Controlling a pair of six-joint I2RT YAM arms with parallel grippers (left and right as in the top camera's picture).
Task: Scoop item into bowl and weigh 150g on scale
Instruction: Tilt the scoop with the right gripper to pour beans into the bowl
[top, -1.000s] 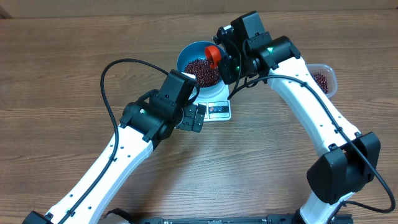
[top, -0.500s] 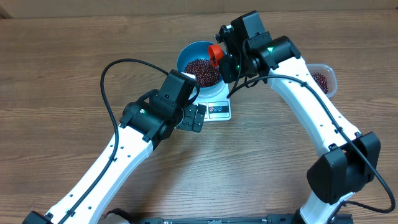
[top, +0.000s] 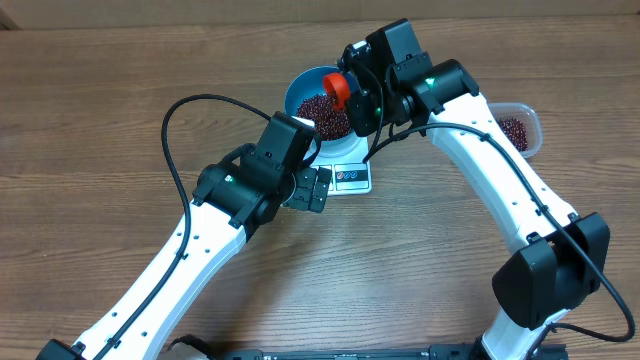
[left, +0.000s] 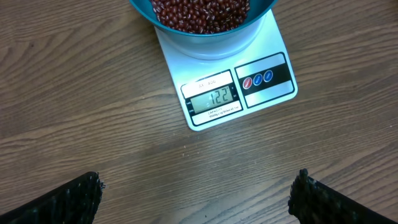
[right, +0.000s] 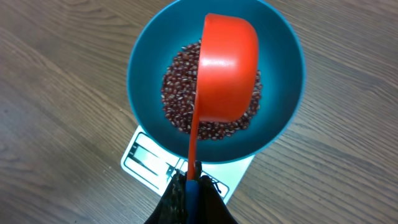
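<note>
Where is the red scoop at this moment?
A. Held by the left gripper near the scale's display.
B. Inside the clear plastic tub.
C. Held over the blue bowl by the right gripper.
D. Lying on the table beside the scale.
C: the right wrist view shows the right gripper shut on the handle of the scoop, whose cup hangs over the beans in the bowl.

The left wrist view's top edge cuts off the bowl (left: 205, 42), and the scoop (right: 227, 68) hides some beans (right: 177, 93).
</note>
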